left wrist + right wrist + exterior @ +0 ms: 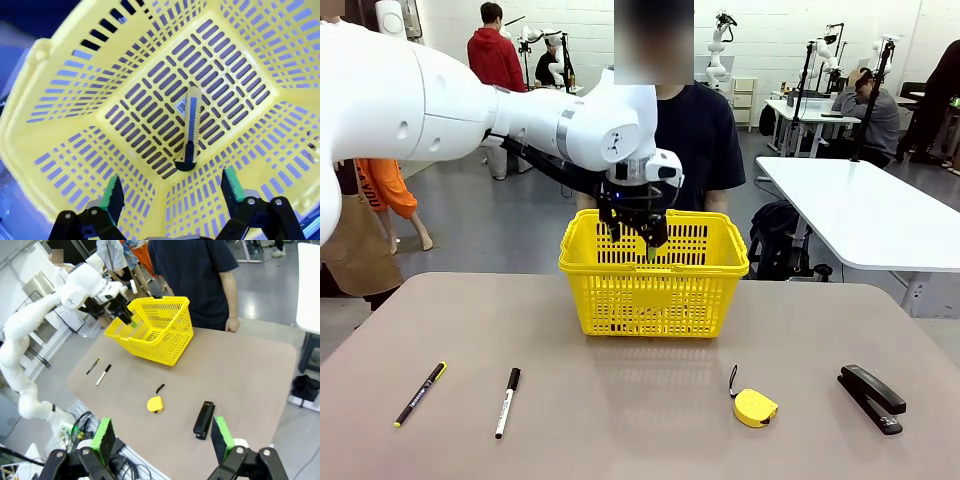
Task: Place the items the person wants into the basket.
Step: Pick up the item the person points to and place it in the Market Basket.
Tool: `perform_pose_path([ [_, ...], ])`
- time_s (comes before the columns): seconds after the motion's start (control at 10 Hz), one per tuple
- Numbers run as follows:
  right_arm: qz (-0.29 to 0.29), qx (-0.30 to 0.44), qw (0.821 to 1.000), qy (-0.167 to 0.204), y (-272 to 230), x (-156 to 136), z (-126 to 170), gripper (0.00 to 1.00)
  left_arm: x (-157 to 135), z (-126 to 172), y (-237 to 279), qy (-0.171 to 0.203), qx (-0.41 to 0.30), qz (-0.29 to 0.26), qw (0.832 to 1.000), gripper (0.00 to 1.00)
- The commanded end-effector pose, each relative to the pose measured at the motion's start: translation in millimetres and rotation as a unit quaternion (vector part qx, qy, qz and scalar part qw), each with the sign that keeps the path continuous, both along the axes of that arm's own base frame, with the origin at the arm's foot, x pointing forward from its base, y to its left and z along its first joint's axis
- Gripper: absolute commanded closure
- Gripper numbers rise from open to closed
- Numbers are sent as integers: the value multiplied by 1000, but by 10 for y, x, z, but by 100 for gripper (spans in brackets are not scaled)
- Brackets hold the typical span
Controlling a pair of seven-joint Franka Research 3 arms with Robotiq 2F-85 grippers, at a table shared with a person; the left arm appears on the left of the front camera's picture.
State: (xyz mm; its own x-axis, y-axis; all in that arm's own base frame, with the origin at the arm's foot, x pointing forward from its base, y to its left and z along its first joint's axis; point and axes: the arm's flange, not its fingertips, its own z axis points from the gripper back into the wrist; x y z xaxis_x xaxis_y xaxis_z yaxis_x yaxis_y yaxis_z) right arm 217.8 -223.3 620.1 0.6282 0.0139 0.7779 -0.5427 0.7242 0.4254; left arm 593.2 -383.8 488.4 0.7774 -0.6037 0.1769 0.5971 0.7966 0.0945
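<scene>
The yellow basket (655,285) stands at the table's far middle, in front of the person (692,130). My left gripper (638,238) hangs over its opening, open. In the left wrist view the gripper (171,192) is open with nothing between its fingers, and the yellow-and-black utility knife (191,127) lies loose on the basket floor (150,115) below it. The yellow tape measure (755,407) and the black stapler (872,397) lie at the near right. My right gripper (162,440) is open, held high, back from the stapler (204,419) and tape measure (155,403).
A black pen and a white pen with a black cap lie at the near left of the table. The person's hand (231,324) rests at the far edge beside the basket (155,330). A white table (860,215) stands behind at the right.
</scene>
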Motion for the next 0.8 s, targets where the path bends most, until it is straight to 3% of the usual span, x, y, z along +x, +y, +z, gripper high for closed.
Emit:
perform_pose_path([
  [0.0, 6, 6, 1000, -11, -2, 14, 21, 0, -337, 581, 259, -26, -3, -12, 1000, 0],
  [0.2, 6, 6, 1000, -11, -2, 14, 21, 0, -1021, 1010, 666, -50, 25, -40, 998, 0],
  [0.3, 6, 6, 1000, -11, -2, 14, 21, 0, -1358, 1088, 920, -59, 24, -49, 997, 0],
  [0.5, 6, 6, 1000, -11, -2, 14, 21, 0, -2002, 1010, 1506, -73, -1, -55, 996, 0],
  [0.7, 6, 6, 1000, -11, -2, 14, 21, 0, -2499, 714, 2002, -80, -26, -57, 995, 0],
])
